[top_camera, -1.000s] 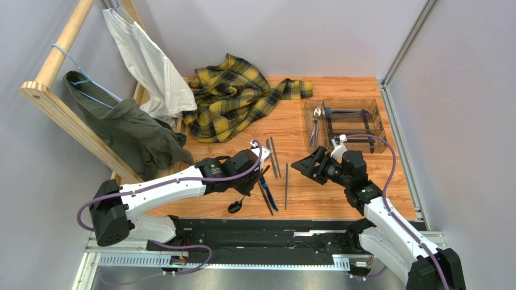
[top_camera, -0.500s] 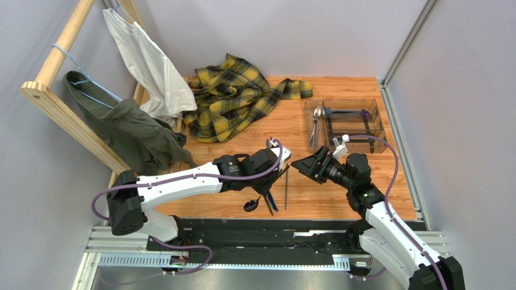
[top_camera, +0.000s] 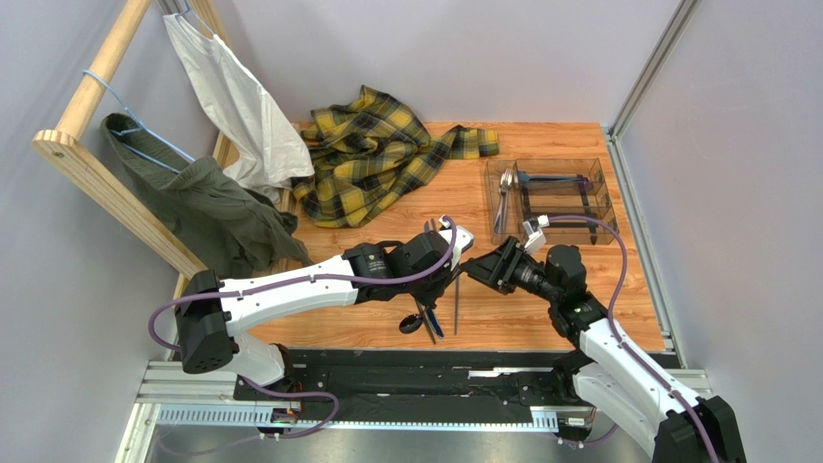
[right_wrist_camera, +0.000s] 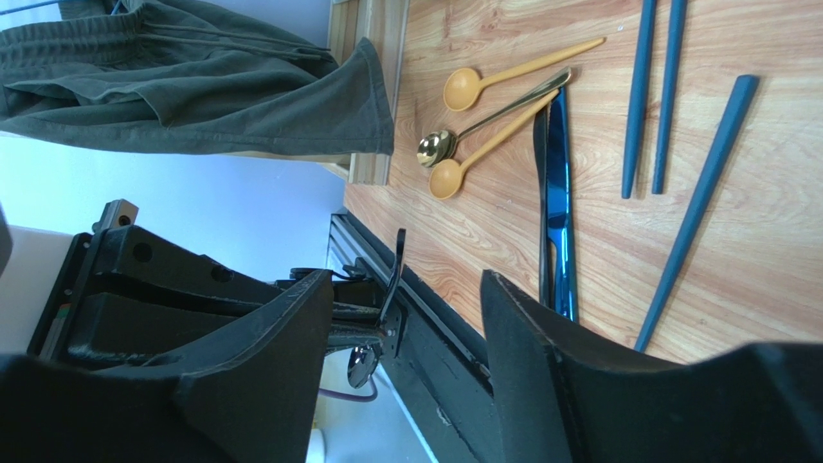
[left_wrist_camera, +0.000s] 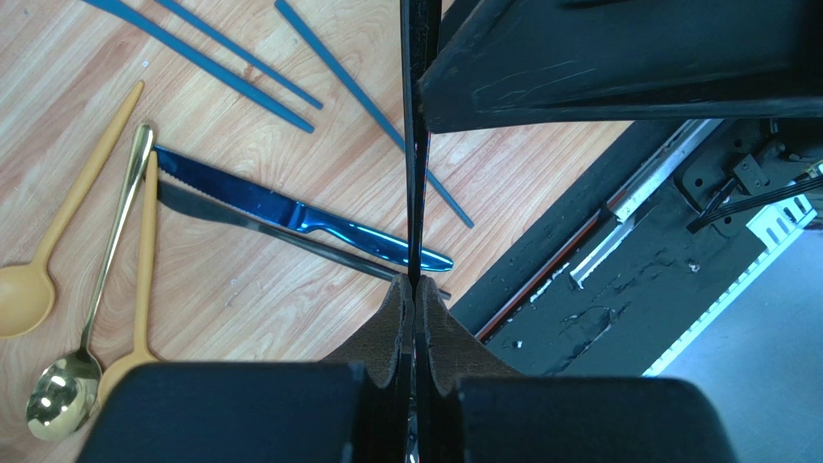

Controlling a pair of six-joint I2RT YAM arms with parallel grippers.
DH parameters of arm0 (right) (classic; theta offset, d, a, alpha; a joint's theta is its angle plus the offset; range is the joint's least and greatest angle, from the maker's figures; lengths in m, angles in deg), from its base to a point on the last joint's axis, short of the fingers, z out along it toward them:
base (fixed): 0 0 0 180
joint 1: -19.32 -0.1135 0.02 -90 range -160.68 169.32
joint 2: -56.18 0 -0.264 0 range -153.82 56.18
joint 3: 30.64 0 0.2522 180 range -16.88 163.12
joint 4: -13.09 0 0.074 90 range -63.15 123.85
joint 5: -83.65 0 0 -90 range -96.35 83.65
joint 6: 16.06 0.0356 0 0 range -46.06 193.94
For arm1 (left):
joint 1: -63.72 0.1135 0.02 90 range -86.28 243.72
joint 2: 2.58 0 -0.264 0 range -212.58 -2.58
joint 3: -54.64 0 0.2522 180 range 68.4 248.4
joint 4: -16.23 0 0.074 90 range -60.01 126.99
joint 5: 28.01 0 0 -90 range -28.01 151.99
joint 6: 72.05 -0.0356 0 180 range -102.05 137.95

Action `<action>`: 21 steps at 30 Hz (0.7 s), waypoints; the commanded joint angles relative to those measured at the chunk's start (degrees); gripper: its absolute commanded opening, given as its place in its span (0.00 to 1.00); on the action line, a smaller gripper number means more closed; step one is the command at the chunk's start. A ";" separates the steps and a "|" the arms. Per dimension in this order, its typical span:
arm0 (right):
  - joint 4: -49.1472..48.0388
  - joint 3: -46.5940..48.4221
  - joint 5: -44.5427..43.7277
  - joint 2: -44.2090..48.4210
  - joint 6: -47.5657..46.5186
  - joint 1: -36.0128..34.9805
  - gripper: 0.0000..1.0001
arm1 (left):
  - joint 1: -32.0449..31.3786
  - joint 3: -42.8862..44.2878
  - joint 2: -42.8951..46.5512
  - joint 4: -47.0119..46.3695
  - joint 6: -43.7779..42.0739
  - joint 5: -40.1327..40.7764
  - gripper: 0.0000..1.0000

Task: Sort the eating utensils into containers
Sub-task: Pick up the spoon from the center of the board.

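The clear tray (top_camera: 607, 206) on the desk's (top_camera: 502, 320) far right holds silver pieces (top_camera: 503, 199) in its left slot; the rest is blurry. The left gripper (left_wrist_camera: 413, 294) pinches a dark spoon (top_camera: 412, 324). The right gripper (right_wrist_camera: 408, 285) gapes, empty.
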 commanded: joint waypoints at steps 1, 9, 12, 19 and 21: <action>-5.17 -0.25 -0.83 -1.41 1.25 -1.51 0.59 | -0.63 2.77 0.01 -1.20 -0.19 -0.50 0.00; -12.20 -2.44 -2.24 -7.82 2.65 -3.45 0.40 | -0.98 2.86 -0.34 -1.46 0.16 -0.94 0.00; -14.05 -2.71 -1.98 -9.76 3.53 -3.36 0.22 | -1.15 2.59 -0.26 -1.46 0.16 -0.77 0.00; -12.83 -2.27 -2.15 -8.62 3.45 -3.54 0.00 | -1.24 1.98 -0.25 -1.11 0.34 0.20 0.00; -11.26 -2.36 -3.03 -7.13 2.92 -3.62 0.00 | -1.24 1.89 0.01 -0.76 0.25 0.64 0.00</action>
